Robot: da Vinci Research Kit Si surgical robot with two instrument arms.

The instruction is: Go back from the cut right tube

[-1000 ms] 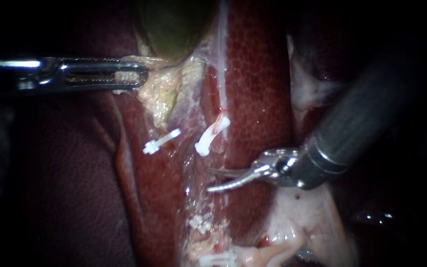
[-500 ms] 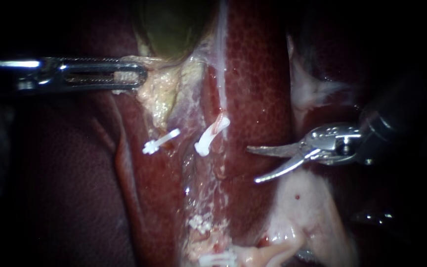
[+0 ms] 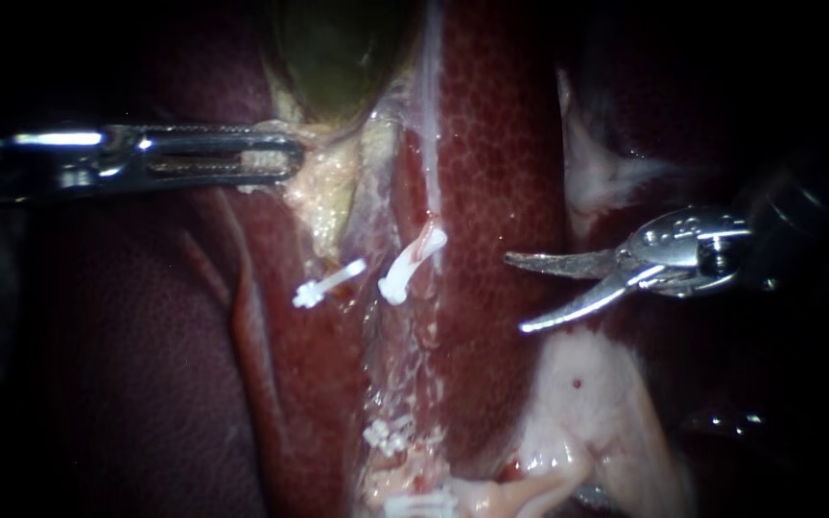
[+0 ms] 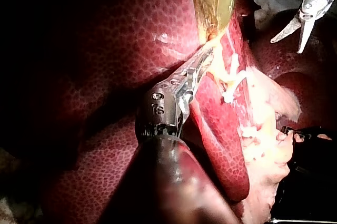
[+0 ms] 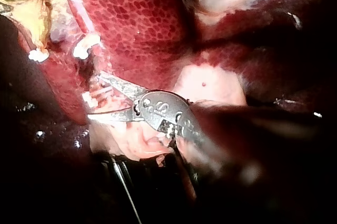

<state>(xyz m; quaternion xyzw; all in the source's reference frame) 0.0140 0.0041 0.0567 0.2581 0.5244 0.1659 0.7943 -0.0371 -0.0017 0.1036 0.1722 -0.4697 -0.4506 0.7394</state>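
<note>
In the endoscope view the right instrument [image 3: 515, 294] holds its two curved blades open, gripping nothing, over the liver [image 3: 501, 144]. The cut right tube [image 3: 424, 245], its stub capped by a white clip [image 3: 395, 285], lies apart from the blade tips, at about nine o'clock from them. The left instrument [image 3: 292, 155] has its jaws clamped on yellowish tissue [image 3: 323, 192] below the gallbladder [image 3: 338, 48], at about ten o'clock from the tube.

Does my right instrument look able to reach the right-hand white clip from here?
Probably yes: the right instrument lies level with that clip, only bare liver between them, nothing in the way.
</note>
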